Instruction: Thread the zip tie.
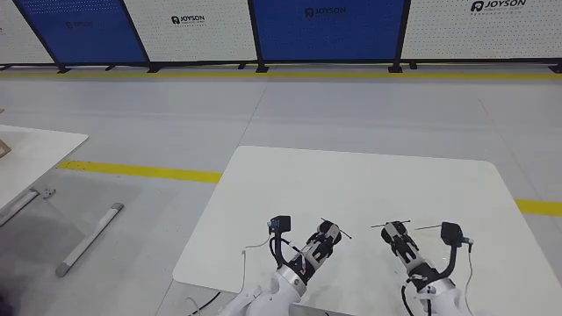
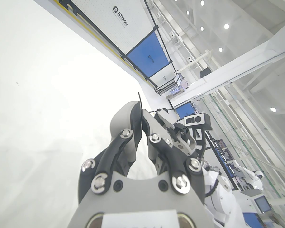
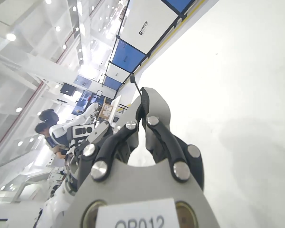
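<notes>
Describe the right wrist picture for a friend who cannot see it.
The right gripper pinches a thin black zip tie, whose end sticks out past it. Beyond it lies a white table.

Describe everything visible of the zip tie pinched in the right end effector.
The zip tie is a thin black strip that looks like plastic, ending in a small squarish head at its free end. The right end effector is shut on it, gripping it between dark pads, so only a short straight length sticks out past the fingertips. From above it appears as a fine dark line lying across those fingertips over the white table. Nothing else touches the exposed part.
</notes>
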Motion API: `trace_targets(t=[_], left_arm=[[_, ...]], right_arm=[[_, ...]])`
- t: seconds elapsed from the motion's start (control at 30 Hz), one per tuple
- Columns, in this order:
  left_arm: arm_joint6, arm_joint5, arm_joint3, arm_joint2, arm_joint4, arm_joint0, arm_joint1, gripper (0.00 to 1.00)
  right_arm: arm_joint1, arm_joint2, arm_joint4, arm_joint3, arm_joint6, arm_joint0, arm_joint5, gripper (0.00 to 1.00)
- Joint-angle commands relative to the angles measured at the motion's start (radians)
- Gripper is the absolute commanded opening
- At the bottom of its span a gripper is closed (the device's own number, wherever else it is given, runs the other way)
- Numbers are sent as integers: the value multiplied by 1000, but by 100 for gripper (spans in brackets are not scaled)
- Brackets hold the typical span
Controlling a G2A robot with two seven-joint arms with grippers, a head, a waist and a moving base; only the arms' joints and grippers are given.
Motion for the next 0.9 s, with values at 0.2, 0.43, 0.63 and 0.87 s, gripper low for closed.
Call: trace_targets(t=[0.2, 0.43, 0.63, 0.87], left_arm=[[0, 0, 0, 0, 0, 0, 0, 0], [0, 0, 0, 0, 0, 0, 0, 0], [0, 0, 0, 0, 0, 0, 0, 0], [0, 0, 0, 0, 0, 0, 0, 0]], right_arm=[[-19, -46, 4, 20, 15, 27, 25, 0], [-21, -47, 5, 21, 18, 25, 24, 0], [-49, -76, -28, 51, -135, 6, -116, 0], [-91, -143, -116, 86, -320, 3, -160, 0]])
